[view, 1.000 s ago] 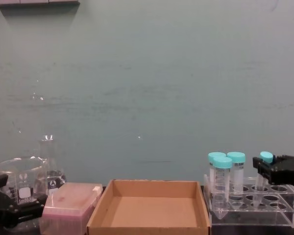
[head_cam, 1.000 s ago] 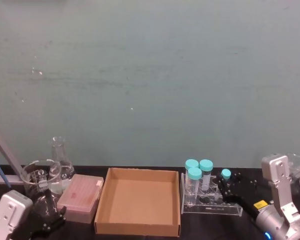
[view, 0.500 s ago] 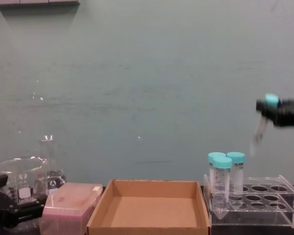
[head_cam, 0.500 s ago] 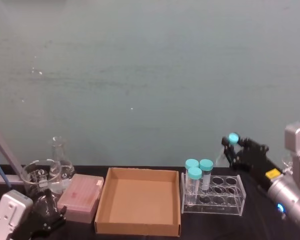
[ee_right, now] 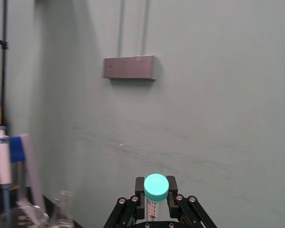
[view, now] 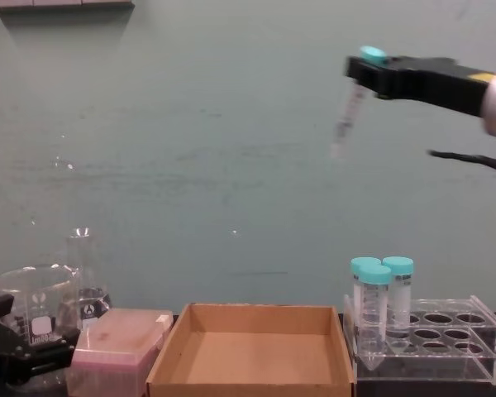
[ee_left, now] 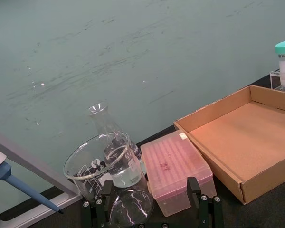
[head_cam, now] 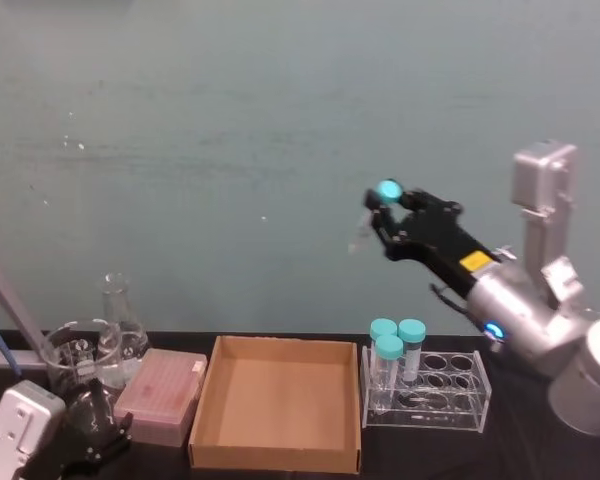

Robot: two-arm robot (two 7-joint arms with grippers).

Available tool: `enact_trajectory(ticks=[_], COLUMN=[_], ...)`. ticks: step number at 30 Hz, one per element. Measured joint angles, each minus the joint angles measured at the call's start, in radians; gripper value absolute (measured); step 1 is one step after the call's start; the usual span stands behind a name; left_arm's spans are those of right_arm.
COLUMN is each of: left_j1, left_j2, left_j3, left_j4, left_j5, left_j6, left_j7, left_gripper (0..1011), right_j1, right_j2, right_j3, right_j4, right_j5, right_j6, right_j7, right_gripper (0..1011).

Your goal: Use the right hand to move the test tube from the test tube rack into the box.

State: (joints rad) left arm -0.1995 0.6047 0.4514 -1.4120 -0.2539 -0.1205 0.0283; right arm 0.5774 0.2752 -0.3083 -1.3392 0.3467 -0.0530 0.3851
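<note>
- The right gripper [head_cam: 383, 205] hangs high in the air, at about 1 o'clock from the box [head_cam: 280, 400] in the head view.
- Its fingers are clenched on the tube [view: 349, 106], just under the teal cap.
- The tube is out of the rack [head_cam: 450, 390] and well above it. In the chest view it hangs roughly over the spot where box and rack meet.
- The tube is tilted in the chest view, cap toward 1 o'clock and tip toward 7 o'clock.
- The rack stands just beside the box at 3 o'clock.
- Three wide tubes [head_cam: 397, 345] stand upright at the rack's 9 o'clock end, nearest the box.
- A pink box [head_cam: 163, 395] lies just beside the box at 9 o'clock, with a beaker [head_cam: 75, 355] and a flask [head_cam: 120, 320] beyond it.
- The left gripper [ee_left: 148, 190] rests low at about 8 o'clock from the box, by the glassware, its fingers spread and released.
</note>
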Motion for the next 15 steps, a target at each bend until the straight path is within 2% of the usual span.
enact_trajectory(ticks=[6, 10, 15], left_j1=[0.0, 0.0, 0.0], left_j2=[0.0, 0.0, 0.0], left_j3=[0.0, 0.0, 0.0], left_j4=[0.0, 0.0, 0.0], left_j5=[0.0, 0.0, 0.0], left_j6=[0.0, 0.0, 0.0], left_j7=[0.0, 0.0, 0.0], left_gripper=[1000, 1000, 1000], right_j1=[0.071, 0.121, 0.167], right_j2=[-0.072, -0.126, -0.172], right_j3=[-0.053, -0.087, -0.112], right_j4=[0.095, 0.209, 0.324], right_j5=[0.008, 0.012, -0.004], right_j6=[0.082, 0.145, 0.166], right_j7=[0.008, 0.002, -0.013], right_gripper=[267, 268, 267])
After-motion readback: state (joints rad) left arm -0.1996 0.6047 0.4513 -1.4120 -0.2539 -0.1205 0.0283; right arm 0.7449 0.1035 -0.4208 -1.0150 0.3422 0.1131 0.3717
